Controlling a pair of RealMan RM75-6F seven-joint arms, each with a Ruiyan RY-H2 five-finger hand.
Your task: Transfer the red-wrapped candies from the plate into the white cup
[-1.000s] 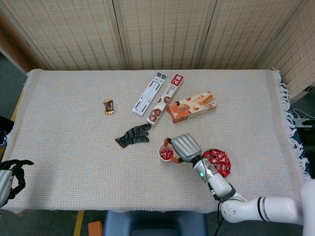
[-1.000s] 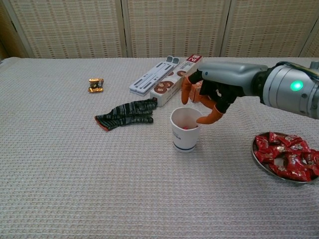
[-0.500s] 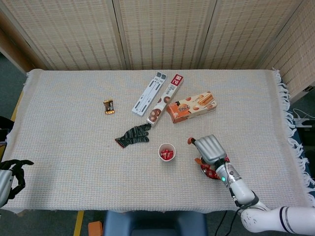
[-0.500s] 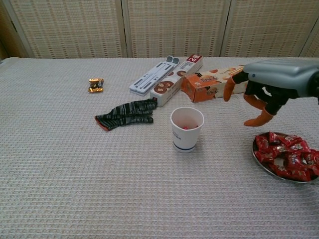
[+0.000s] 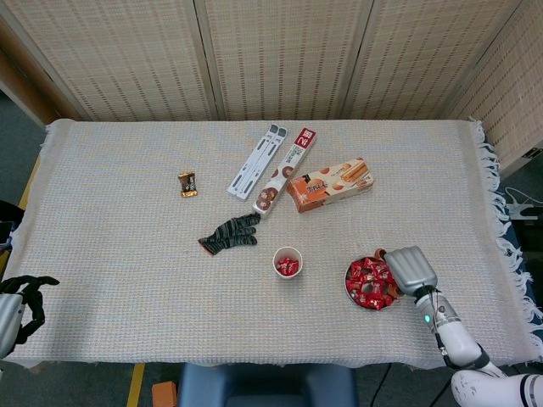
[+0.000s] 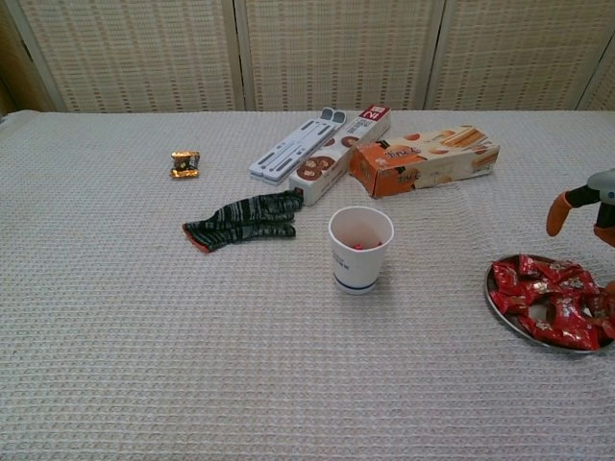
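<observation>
- Red-wrapped candies (image 6: 553, 303) lie heaped at mixed angles, with no shared long axis, on the plate (image 5: 350, 287) at the bench's (image 5: 127, 254) right front; a few more sit inside the white cup (image 6: 360, 250).
- The cup stands upright, mouth up, left of the plate and well apart from it.
- Right hand (image 5: 411, 269) hovers over the plate's right side, fingers (image 6: 559, 213) apart and curved, pinching nothing visible.
- One second ago that hand was above the cup; it has since swung right to the plate.
- Left hand (image 5: 24, 298) hangs off the bench's left front corner, fingers curled in, unmoved.
</observation>
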